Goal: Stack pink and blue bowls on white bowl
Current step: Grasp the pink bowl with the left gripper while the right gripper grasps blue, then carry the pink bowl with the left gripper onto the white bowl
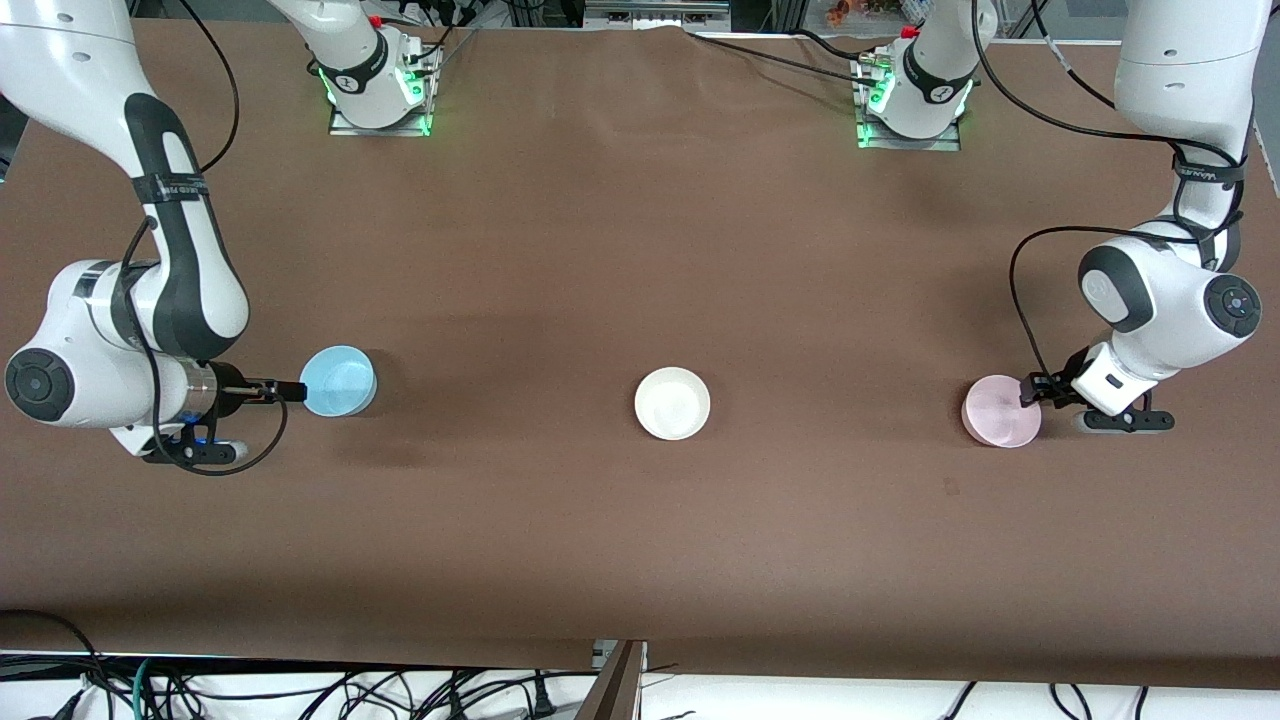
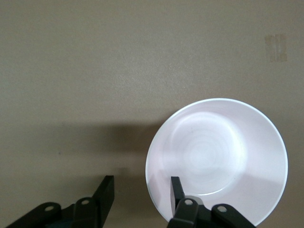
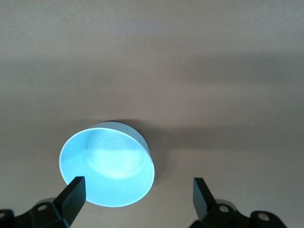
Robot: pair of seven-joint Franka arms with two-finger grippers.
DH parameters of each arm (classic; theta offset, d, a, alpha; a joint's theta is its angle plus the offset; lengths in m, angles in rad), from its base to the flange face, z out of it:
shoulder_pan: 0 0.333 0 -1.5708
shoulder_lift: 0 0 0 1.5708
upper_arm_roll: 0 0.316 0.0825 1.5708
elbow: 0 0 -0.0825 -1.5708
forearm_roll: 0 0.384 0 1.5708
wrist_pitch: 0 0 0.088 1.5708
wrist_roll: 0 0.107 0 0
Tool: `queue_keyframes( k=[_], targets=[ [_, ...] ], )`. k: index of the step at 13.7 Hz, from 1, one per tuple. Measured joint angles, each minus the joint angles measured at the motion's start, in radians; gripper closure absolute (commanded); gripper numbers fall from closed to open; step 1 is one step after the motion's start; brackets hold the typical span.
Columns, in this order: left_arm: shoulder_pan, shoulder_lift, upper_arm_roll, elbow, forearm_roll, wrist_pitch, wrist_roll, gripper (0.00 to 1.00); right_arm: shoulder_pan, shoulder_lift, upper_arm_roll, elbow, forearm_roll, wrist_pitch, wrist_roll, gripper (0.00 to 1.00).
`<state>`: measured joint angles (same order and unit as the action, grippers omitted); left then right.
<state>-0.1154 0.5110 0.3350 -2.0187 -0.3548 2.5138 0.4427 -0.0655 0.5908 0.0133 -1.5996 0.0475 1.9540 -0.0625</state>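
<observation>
My left gripper sits low at the pink bowl, fingers spread moderately: one finger is inside the bowl's wall and the other stands outside on the bare table, so the rim lies between them, not yet pinched. My right gripper is spread wide at the blue bowl; in the right wrist view the bowl lies toward one finger, off the middle of the gap, and the other finger has only table before it. The white bowl waits midway between my two hands, well apart from both. My worry: closing the right fingers now could shove the blue bowl sideways or miss its rim. A thin-wall pinch on the pink bowl could tip it as I lift.
</observation>
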Motion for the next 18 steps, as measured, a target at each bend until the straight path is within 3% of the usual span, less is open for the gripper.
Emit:
queue_keyframes(
  k=[2,7,12,16,18],
  targets=[
    [-0.001,-0.001,-0.001,-0.006,0.0,0.0,0.0,0.59,-0.012,0.011,0.0,-0.023,0.017,0.033,-0.021,0.0],
    [-0.003,-0.003,-0.003,-0.01,0.0,0.0,0.0,1.0,-0.016,0.023,0.0,-0.089,0.04,0.123,-0.042,0.01],
    [-0.006,-0.018,-0.006,-0.014,0.0,0.0,0.004,1.0,-0.023,0.037,0.0,-0.104,0.052,0.137,-0.097,0.01],
    [-0.008,-0.025,-0.007,-0.011,0.0,0.003,0.01,1.0,-0.044,0.055,0.0,-0.105,0.111,0.14,-0.169,0.01],
    [-0.01,-0.042,-0.012,-0.003,0.0,0.009,0.01,1.0,-0.045,0.055,0.0,-0.105,0.113,0.14,-0.173,0.07]
  ],
)
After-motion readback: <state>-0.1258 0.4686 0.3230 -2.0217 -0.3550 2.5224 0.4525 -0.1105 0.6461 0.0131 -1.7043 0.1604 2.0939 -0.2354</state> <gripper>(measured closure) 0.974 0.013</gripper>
